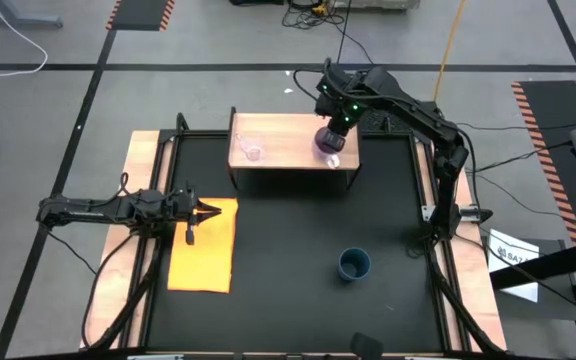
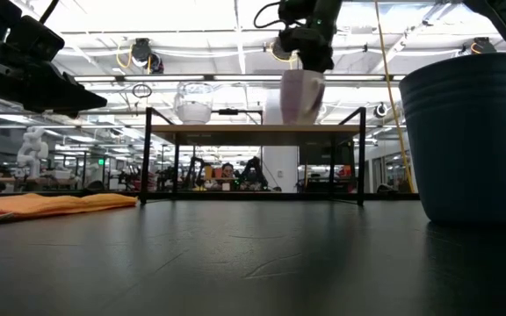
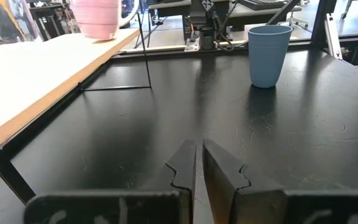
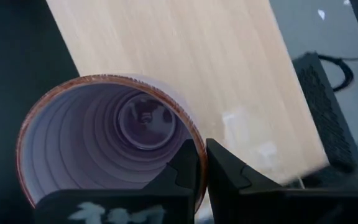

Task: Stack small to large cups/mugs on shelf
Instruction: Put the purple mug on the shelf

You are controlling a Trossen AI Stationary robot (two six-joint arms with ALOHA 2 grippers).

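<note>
High view, items by size: light-wood shelf on black legs (image 1: pixel 288 135); dark teal-blue cup (image 1: pixel 354 264), well apart in front of shelf; light purple mug (image 1: pixel 328 141), rim pinched by right gripper (image 1: pixel 332 133) above shelf's right end; tiny clear glass cup (image 1: pixel 252 151), shelf's left part. Step judged: placing mug; next, lower, release. Left gripper (image 1: pixel 202 210) closed, empty, left of shelf.

Light-wood shelf (image 1: pixel 290 140), matt tabletop (image 1: pixel 298 250), seemingly glossy mug (image 4: pixel 107 140).
</note>
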